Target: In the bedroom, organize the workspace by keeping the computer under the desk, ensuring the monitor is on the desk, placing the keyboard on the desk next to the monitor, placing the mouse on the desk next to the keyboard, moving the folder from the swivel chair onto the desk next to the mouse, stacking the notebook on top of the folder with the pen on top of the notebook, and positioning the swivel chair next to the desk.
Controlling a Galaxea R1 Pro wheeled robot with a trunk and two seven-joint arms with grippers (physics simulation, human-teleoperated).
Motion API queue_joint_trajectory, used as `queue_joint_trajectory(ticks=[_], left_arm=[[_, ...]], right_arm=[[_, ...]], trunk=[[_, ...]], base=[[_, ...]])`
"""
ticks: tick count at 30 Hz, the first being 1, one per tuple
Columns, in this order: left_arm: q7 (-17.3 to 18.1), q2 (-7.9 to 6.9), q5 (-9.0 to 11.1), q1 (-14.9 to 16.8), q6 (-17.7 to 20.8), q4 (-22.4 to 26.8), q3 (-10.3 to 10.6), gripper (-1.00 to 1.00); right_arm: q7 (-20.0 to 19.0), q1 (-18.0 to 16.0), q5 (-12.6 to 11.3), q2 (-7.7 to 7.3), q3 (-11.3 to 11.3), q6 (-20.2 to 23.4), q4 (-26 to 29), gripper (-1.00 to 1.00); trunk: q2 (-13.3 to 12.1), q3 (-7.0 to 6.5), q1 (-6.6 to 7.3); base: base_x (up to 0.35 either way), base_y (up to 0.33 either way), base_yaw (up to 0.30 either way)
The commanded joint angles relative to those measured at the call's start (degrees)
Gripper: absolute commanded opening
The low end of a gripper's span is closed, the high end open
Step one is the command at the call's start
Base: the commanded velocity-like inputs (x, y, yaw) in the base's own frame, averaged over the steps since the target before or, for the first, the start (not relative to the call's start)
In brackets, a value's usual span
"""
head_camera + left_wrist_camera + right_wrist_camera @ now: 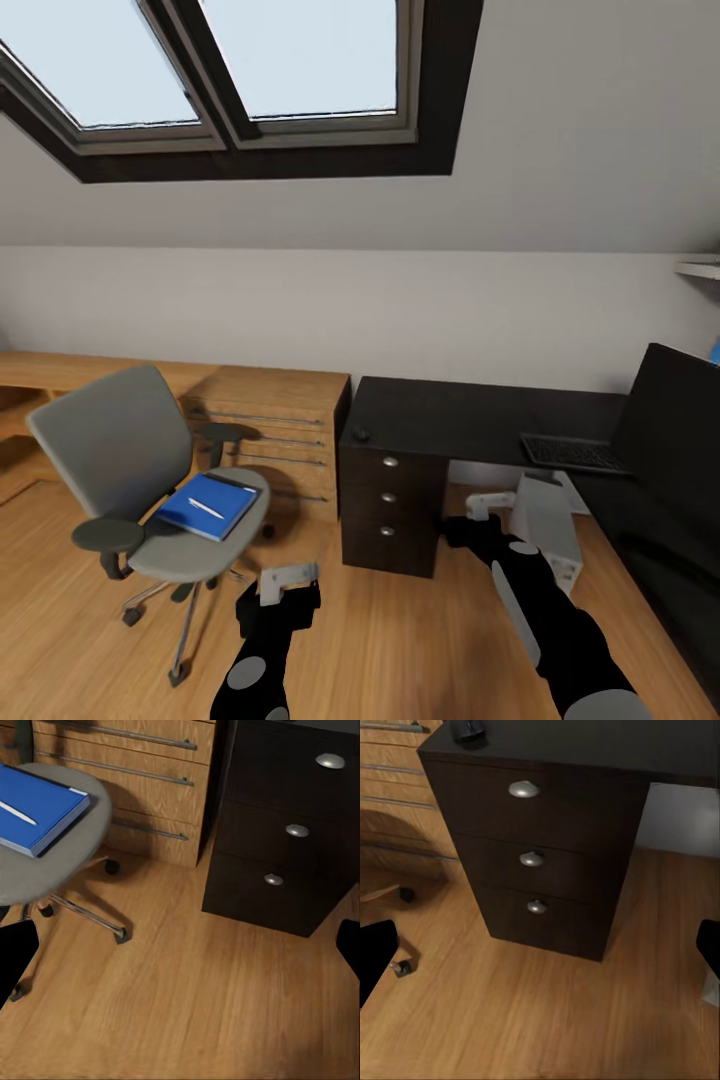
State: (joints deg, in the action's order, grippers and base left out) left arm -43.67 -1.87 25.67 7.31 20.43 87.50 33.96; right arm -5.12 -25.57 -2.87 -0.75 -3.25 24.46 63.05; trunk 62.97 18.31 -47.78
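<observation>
The grey swivel chair (120,470) stands on the floor left of the black desk (480,412). On its seat lies the blue folder (208,505) (37,806) with the white pen (205,508) (16,813) on top. No notebook is visible. The mouse (360,434) (469,729) sits at the desk's left corner, above the dark drawer unit (390,500) (292,832) (532,859). The keyboard (572,453) lies before the monitor (675,430) at the right. The computer (545,525) stands under the desk. My left gripper (290,585) (180,952) and right gripper (490,505) (540,952) hang open over the floor.
A light wood drawer chest (270,430) (127,787) stands against the wall behind the chair, touching the desk's left side. The chair's chrome base and casters (118,934) spread over the wood floor between the chest and my left gripper. A sloped ceiling with skylights rises above.
</observation>
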Motion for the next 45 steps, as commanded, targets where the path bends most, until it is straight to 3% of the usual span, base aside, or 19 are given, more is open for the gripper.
queue_joint_trajectory(ticks=[1,6,14,18,20,25,27,28,31,33,37,41,42,45], left_arm=[[-0.47,-0.04,0.30,0.08,0.22,-0.03,0.15,1.00],[-0.41,0.84,0.25,0.08,0.14,-7.48,-0.75,1.00],[-0.34,1.94,0.33,0.08,-0.10,-11.41,-2.58,1.00],[-0.23,2.03,0.29,0.08,-1.63,-19.11,-2.65,1.00],[-0.21,2.04,0.23,0.08,-4.42,-24.34,-2.80,1.00],[-0.13,1.92,0.26,0.08,-16.59,-38.77,-2.98,1.00],[-0.12,1.93,0.26,0.08,-17.78,-40.48,-2.92,1.00],[-0.11,1.99,0.26,0.08,-19.31,-44.02,-2.71,1.00],[-0.01,2.06,0.26,0.08,-20.68,-47.61,-2.55,1.00],[1.44,2.11,0.29,0.08,-26.46,-53.97,-2.49,1.00],[2.46,2.12,0.34,0.08,-33.25,-59.14,-2.63,1.00],[2.58,2.37,0.29,0.08,-34.28,-59.87,-2.57,1.00],[2.72,3.25,0.27,0.08,-34.59,-60.16,-2.58,1.00],[2.77,3.57,0.26,0.08,-34.66,-60.26,-2.58,1.00]], right_arm=[[0.02,-0.03,-0.29,-0.05,-0.08,0.25,-0.04,1.00],[0.07,-0.03,-0.04,-0.05,-0.23,-5.53,-3.87,1.00],[1.11,-0.06,0.05,0.58,-0.56,-17.36,-15.11,1.00],[5.01,-0.08,0.30,4.62,-0.44,-27.15,-22.92,1.00],[8.32,-0.09,0.38,6.36,-0.50,-33.18,-28.87,1.00],[13.65,-0.09,0.20,8.80,-0.26,-48.41,-45.68,1.00],[13.90,-0.09,0.15,8.91,-0.11,-49.61,-47.20,1.00],[14.20,-0.09,0.06,8.92,0.08,-51.01,-52.57,1.00],[14.29,-0.09,0.04,8.73,0.12,-51.76,-57.60,1.00],[14.32,-0.05,-0.07,7.59,0.10,-53.71,-61.92,1.00],[14.34,-0.01,0.00,6.33,0.09,-56.82,-63.89,1.00],[14.24,0.01,0.24,5.67,0.03,-57.24,-64.17,1.00],[14.13,0.38,0.49,5.46,-0.05,-57.18,-64.19,1.00],[14.10,0.71,0.67,5.38,-0.07,-57.17,-64.19,1.00]], trunk=[[0.05,0.07,0.03],[0.05,0.07,0.03],[0.05,0.07,0.03],[0.05,0.07,0.03],[0.05,0.07,0.03],[0.05,0.07,0.03],[0.05,0.07,0.03],[0.05,0.07,0.03],[0.05,0.07,0.03],[0.05,0.07,0.03],[0.05,0.07,0.03],[0.05,0.07,0.03],[0.05,0.07,0.03],[0.05,0.07,0.03]], base=[[-0.335,0.000,0.000],[-0.335,0.000,0.000],[-0.328,0.000,0.000],[-0.134,0.000,0.000],[-0.046,0.000,0.000],[-0.015,0.000,0.000],[-0.003,0.000,0.000],[0.000,0.000,0.000],[0.000,0.000,0.000],[0.000,0.000,0.000],[-0.060,-0.006,0.000],[-0.198,-0.112,0.000],[-0.253,-0.187,0.000],[-0.258,-0.192,0.000]])
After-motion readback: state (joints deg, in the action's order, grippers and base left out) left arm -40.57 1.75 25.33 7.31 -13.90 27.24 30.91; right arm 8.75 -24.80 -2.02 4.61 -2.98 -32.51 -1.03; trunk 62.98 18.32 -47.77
